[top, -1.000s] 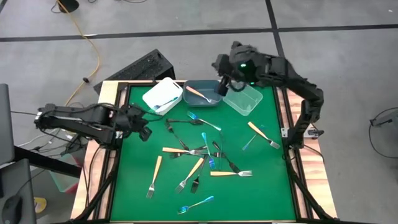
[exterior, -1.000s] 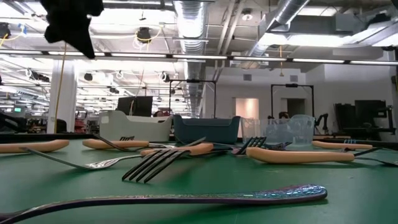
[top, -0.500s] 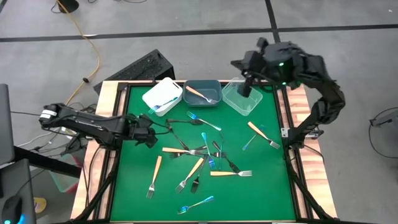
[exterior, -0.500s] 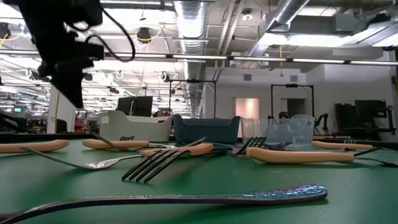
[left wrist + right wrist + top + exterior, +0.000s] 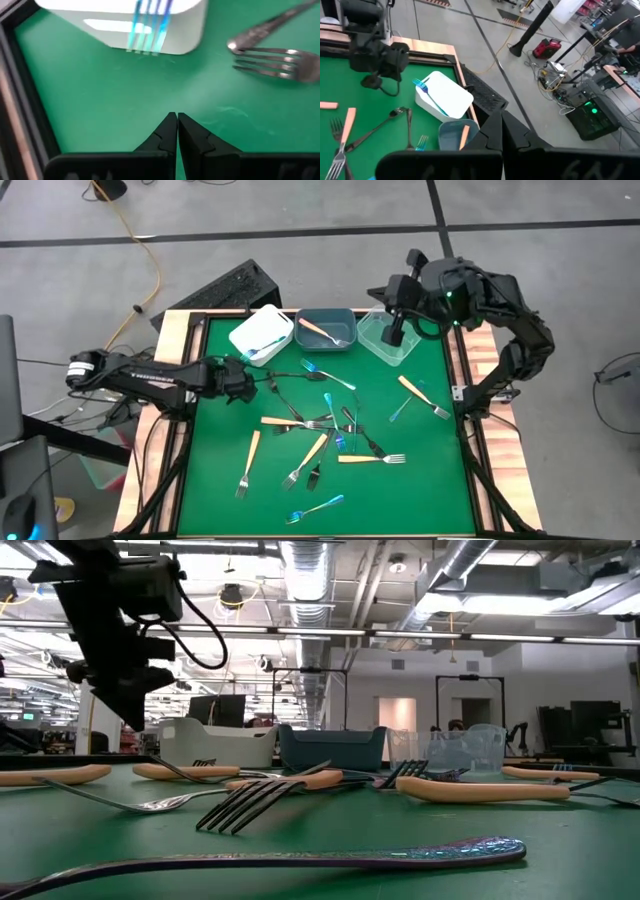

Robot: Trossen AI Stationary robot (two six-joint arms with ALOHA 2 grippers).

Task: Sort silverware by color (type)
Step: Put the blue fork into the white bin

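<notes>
While empty, both shut: left tool (image 5: 243, 379) just beside white bin (image 5: 262, 332), right tool (image 5: 393, 337) over clear bin (image 5: 391, 345).

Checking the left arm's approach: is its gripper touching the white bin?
Apart. The left wrist view shows bare green mat between the shut left gripper and the white bin.

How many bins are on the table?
3, in a row along one edge: white bin on the left, grey-blue bin in the middle, clear bin on the right. None appears hidden.

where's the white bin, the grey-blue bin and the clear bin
white bin (image 5: 262, 331): high view, on its floor
grey-blue bin (image 5: 325, 315): high view, on its far rim
clear bin (image 5: 391, 350): high view, on its bare floor
</notes>
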